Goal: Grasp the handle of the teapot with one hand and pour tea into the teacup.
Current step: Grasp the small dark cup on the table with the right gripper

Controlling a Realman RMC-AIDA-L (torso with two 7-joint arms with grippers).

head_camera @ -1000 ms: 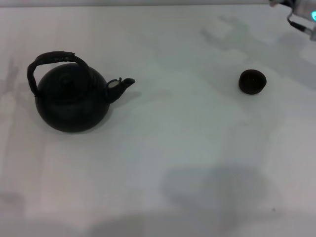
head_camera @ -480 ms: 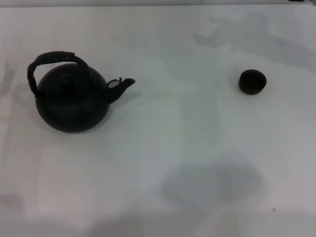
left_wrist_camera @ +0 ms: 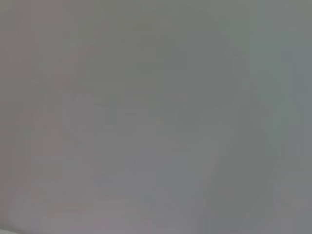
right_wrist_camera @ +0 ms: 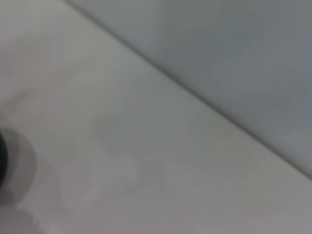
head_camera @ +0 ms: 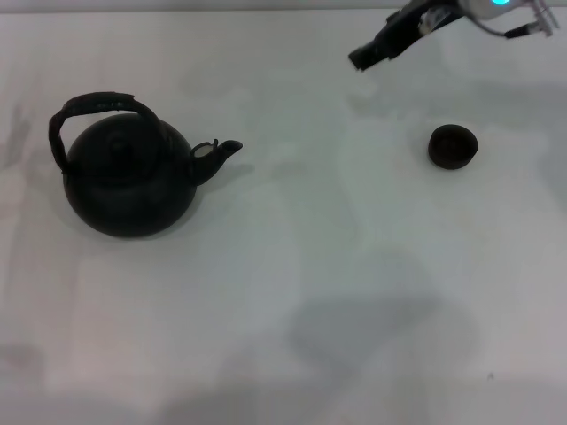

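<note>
The matte-black teapot (head_camera: 128, 181) stands upright on the left of the white table, with its spout (head_camera: 221, 150) pointing right. Its dark arched handle (head_camera: 97, 103) stands up over the knobbed lid. The small dark teacup (head_camera: 453, 146) sits far to the right, upright. My right gripper (head_camera: 365, 57) reaches in from the top right corner, and its dark tip hangs over the table behind and to the left of the teacup, far from the teapot. My left gripper is out of view. The left wrist view shows only bare grey surface.
The white table (head_camera: 310, 266) stretches open between teapot and teacup. The right wrist view shows the table's far edge (right_wrist_camera: 195, 92) and a sliver of a dark round thing (right_wrist_camera: 2, 161); I cannot tell which object it is.
My right arm almost left the top right corner half a second ago and has now come back in, reaching further left over the table. Teapot and teacup have not moved.
</note>
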